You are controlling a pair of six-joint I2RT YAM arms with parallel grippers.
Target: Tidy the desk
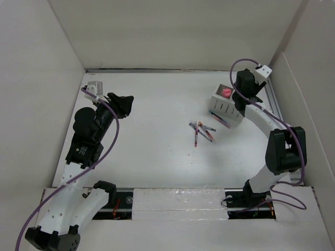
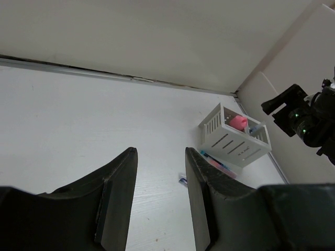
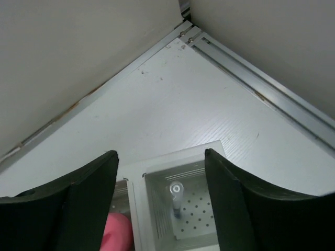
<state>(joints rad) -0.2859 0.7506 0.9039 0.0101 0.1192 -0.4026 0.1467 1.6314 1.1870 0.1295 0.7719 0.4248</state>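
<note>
White laminate makes up the desk (image 1: pixel 157 162), a large flat tabletop with plain white walls (image 1: pixel 172 31) on three sides and a metal rail (image 1: pixel 274 102) along its right edge; it fills the space in front of both arm bases. At its far right, near the rail, stands a small white slotted organizer box (image 1: pixel 226 109) with a rounded pink object (image 1: pixel 226 92) in one compartment and a thin pale pen-like stick (image 3: pixel 176 191) upright in the neighbouring one. More pens lie flat against the foot of the box (image 2: pixel 217 163). A loose cluster of red and dark pens (image 1: pixel 201 130) lies on the bare tabletop near the middle, apart from the box. The right gripper (image 3: pixel 159 157) hangs directly over the organizer, its two black fingers (image 3: pixel 238 198) spread wide, with nothing between them. The left gripper (image 2: pixel 161 151) sits over the far left of the desk, well away from the pens, pointing across toward the box; a clear gap shows between its fingers (image 2: pixel 118 188) and it grasps nothing.
</note>
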